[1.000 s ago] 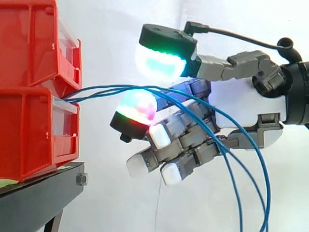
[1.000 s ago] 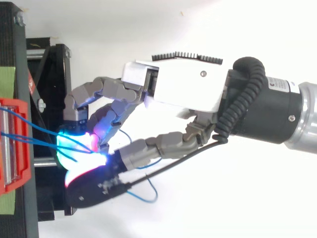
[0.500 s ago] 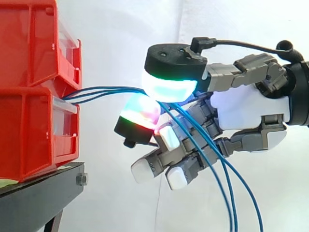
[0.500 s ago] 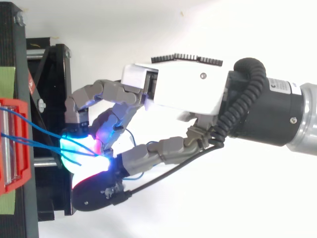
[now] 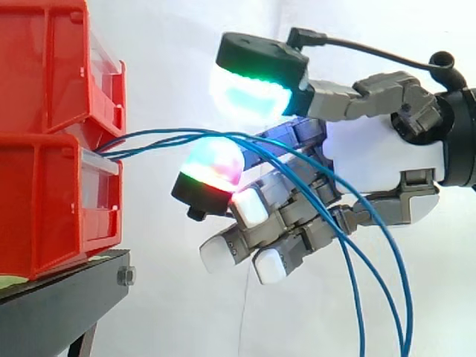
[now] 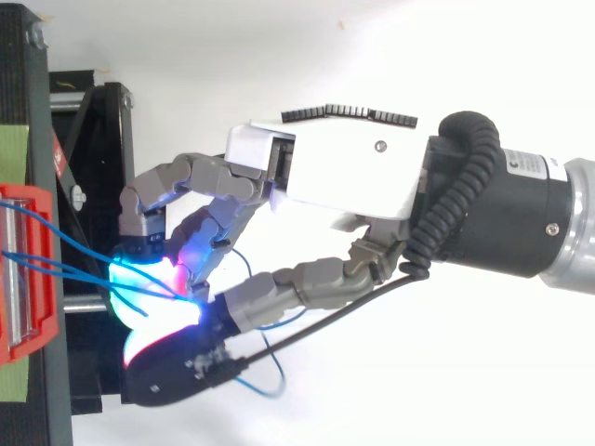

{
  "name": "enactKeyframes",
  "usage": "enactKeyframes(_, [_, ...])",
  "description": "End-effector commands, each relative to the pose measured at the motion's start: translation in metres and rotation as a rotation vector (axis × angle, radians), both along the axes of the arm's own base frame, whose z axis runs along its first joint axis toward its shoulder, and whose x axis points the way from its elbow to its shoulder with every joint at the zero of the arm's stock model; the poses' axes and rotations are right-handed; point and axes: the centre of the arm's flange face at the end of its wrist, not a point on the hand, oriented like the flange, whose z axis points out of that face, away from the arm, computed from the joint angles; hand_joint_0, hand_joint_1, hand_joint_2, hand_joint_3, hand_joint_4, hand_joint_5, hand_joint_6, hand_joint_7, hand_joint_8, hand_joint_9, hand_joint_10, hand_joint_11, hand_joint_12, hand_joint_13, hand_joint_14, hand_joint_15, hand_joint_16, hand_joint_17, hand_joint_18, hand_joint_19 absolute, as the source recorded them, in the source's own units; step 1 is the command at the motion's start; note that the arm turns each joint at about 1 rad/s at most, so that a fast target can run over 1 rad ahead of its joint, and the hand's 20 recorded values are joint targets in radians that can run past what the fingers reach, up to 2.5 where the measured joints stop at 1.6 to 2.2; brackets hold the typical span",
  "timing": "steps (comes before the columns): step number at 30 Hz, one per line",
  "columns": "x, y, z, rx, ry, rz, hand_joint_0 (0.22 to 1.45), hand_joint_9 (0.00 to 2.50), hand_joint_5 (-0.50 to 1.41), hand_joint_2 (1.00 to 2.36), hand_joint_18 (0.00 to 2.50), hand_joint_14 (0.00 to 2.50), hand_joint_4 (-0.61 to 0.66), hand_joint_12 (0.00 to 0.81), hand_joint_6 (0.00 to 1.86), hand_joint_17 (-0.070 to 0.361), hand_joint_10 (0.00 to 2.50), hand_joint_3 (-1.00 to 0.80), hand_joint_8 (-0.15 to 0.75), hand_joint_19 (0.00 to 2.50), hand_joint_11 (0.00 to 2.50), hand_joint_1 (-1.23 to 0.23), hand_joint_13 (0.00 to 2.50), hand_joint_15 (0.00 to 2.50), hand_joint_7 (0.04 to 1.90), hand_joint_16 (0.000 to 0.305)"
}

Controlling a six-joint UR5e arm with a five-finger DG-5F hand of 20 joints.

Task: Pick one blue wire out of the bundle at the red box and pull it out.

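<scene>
**Pinch not yet closed on the blue wires**

The hand (image 5: 379, 167) sits just right of the red box (image 5: 44, 201) and is unclenched. Its green-glowing upper pad (image 5: 249, 93) stands clear above the red-glowing lower pad (image 5: 212, 165), and nothing is pinched. The blue wires (image 5: 178, 134) leave the box's front, pass through that gap and drape down over the half-curled fingers. The step looks best done by closing on a single strand, then drawing straight away from the box. Open room lies on the side away from the box; the black stand (image 5: 59, 297) juts out beneath it.

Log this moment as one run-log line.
hand: open, set around blue wires, no pinch | blue wires: run from red box through hand, then hang down | pull: not yet done
</scene>
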Motion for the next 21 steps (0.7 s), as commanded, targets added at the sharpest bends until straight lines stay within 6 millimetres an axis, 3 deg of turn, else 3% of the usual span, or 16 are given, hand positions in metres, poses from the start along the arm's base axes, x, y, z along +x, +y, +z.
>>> enactKeyframes(1, [-0.0002, -0.0014, 0.0003, 0.001, 0.001, -0.002, 0.60, 1.01, -0.05, 1.00, 0.83, 0.01, 0.35, 0.445, 0.65, 0.123, 0.01, -0.48, 0.370, 0.51, 0.40, -0.48, 0.82, 0.29, 1.27, 0.054])
enactKeyframes(4, [-0.0003, -0.0003, 0.0001, 0.000, 0.002, -0.001, 0.61, 1.02, -0.04, 1.01, 0.84, 0.01, 0.35, 0.454, 0.58, 0.123, 0.01, -0.39, 0.385, 0.50, 0.44, -0.55, 0.84, 0.30, 1.40, 0.054])
enactKeyframes(5, [-0.0004, -0.0003, 0.0000, 0.000, 0.004, -0.001, 0.61, 1.02, -0.04, 1.01, 0.85, 0.01, 0.33, 0.455, 0.59, 0.123, 0.01, -0.37, 0.387, 0.50, 0.45, -0.56, 0.84, 0.30, 1.38, 0.055])
enactKeyframes(8, [-0.0004, -0.0003, 0.0000, -0.001, 0.004, -0.001, 0.59, 0.98, -0.11, 1.02, 0.86, 0.01, 0.29, 0.470, 0.75, 0.127, 0.01, -0.27, 0.405, 0.49, 0.53, -0.71, 0.83, 0.31, 1.13, 0.056])
enactKeyframes(10, [-0.0004, 0.0009, 0.0000, -0.001, 0.004, 0.001, 0.61, 0.94, -0.16, 1.02, 0.86, 0.01, 0.29, 0.477, 0.84, 0.127, 0.01, -0.24, 0.413, 0.47, 0.65, -0.87, 0.83, 0.32, 1.17, 0.056])
enactKeyframes(13, [-0.0004, 0.0009, 0.0000, -0.001, 0.004, 0.001, 0.65, 0.95, -0.17, 1.02, 0.87, 0.01, 0.26, 0.479, 0.87, 0.127, 0.02, -0.23, 0.426, 0.44, 0.67, -0.92, 0.83, 0.31, 1.19, 0.056])
enactKeyframes(15, [-0.0004, 0.0009, 0.0000, -0.001, 0.004, 0.001, 0.68, 0.95, -0.18, 1.02, 0.88, 0.01, 0.24, 0.479, 0.89, 0.127, 0.02, -0.23, 0.434, 0.43, 0.71, -0.94, 0.83, 0.31, 1.20, 0.057])
enactKeyframes(18, [-0.0004, 0.0009, 0.0000, -0.001, 0.004, 0.001, 0.75, 0.91, -0.19, 1.02, 0.88, 0.01, 0.29, 0.471, 0.91, 0.127, 0.02, -0.29, 0.432, 0.41, 0.72, -0.96, 0.83, 0.31, 1.19, 0.056])
enactKeyframes(21, [-0.0004, 0.0009, 0.0000, -0.003, 0.004, 0.001, 0.75, 0.89, -0.19, 1.00, 0.89, 0.01, 0.33, 0.466, 0.91, 0.125, 0.01, -0.50, 0.419, 0.40, 0.72, -0.95, 0.84, 0.31, 1.06, 0.056])
